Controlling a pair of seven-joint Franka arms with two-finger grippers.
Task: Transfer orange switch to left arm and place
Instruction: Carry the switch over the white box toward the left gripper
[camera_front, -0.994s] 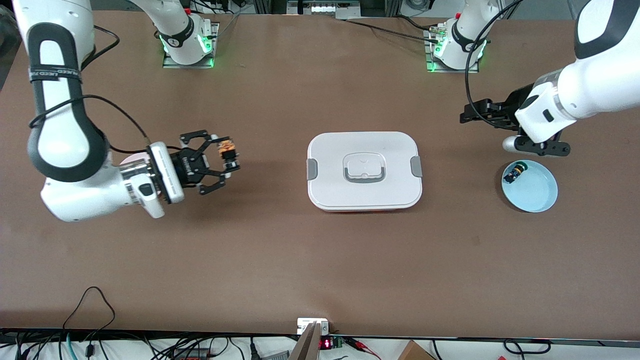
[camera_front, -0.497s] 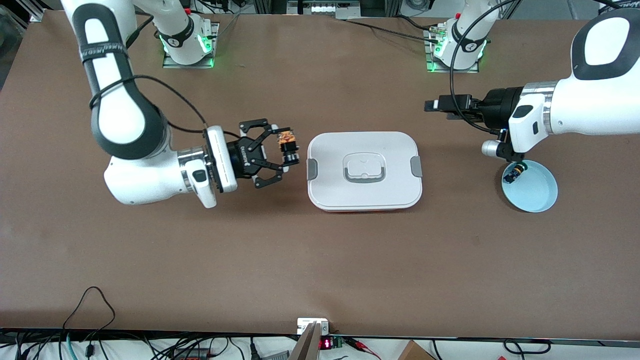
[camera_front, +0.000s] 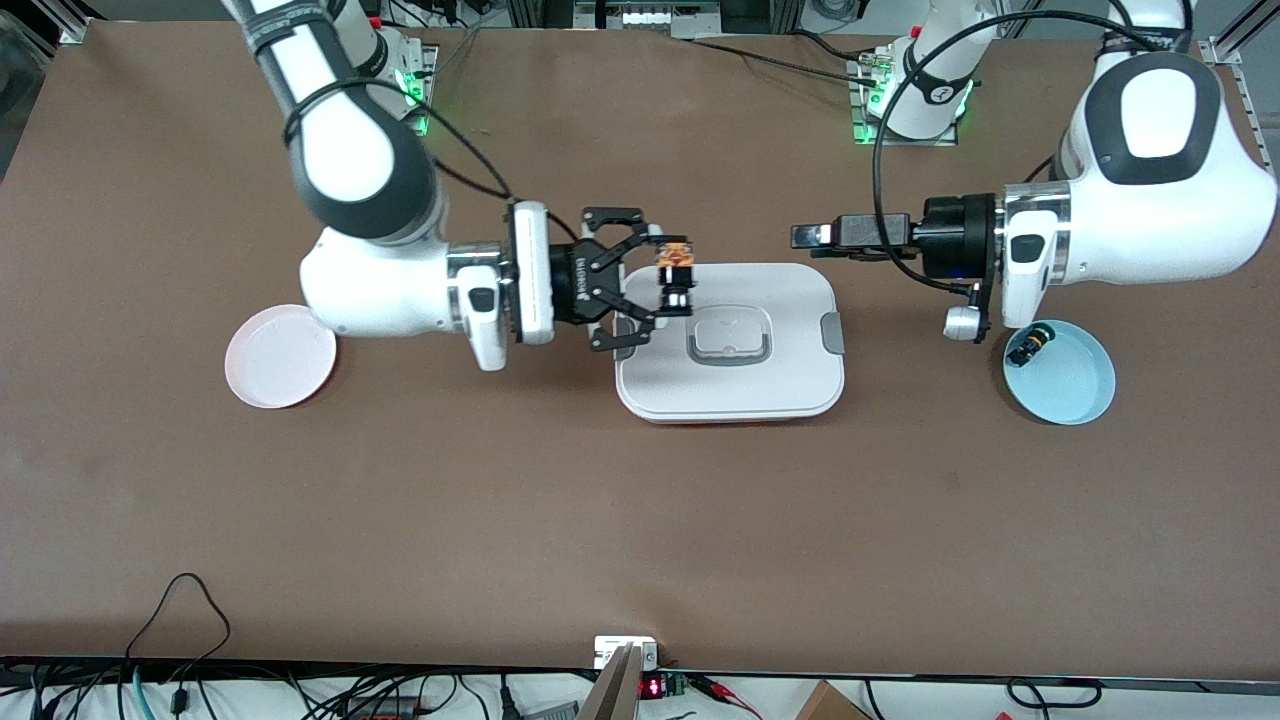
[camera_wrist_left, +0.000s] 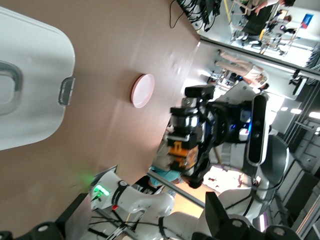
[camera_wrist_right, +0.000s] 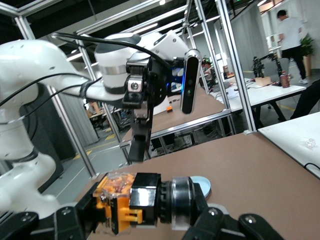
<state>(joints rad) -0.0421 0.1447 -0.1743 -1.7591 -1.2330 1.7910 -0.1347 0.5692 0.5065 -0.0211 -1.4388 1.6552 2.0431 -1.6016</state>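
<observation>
My right gripper (camera_front: 666, 277) is shut on the orange switch (camera_front: 673, 268) and holds it up over the edge of the white box (camera_front: 770, 385) toward the right arm's end. In the right wrist view the switch (camera_wrist_right: 131, 201) lies clamped between the fingers, its orange part and black body showing. My left gripper (camera_front: 806, 236) is level, points at the switch, and is over the table beside the box's corner, apart from the switch. It looks open and empty; both fingers show in the left wrist view. That view also shows the held switch (camera_wrist_left: 180, 148) and the box (camera_wrist_left: 30, 75).
A pink plate (camera_front: 280, 355) lies toward the right arm's end. A blue plate (camera_front: 1075, 390) toward the left arm's end holds a small black switch with a green tip (camera_front: 1029, 346). The left arm's wrist hangs over that plate's rim.
My right gripper has carried the orange switch from over the bare table to over the box's edge. My left gripper has swung from near the blue plate toward the box.
</observation>
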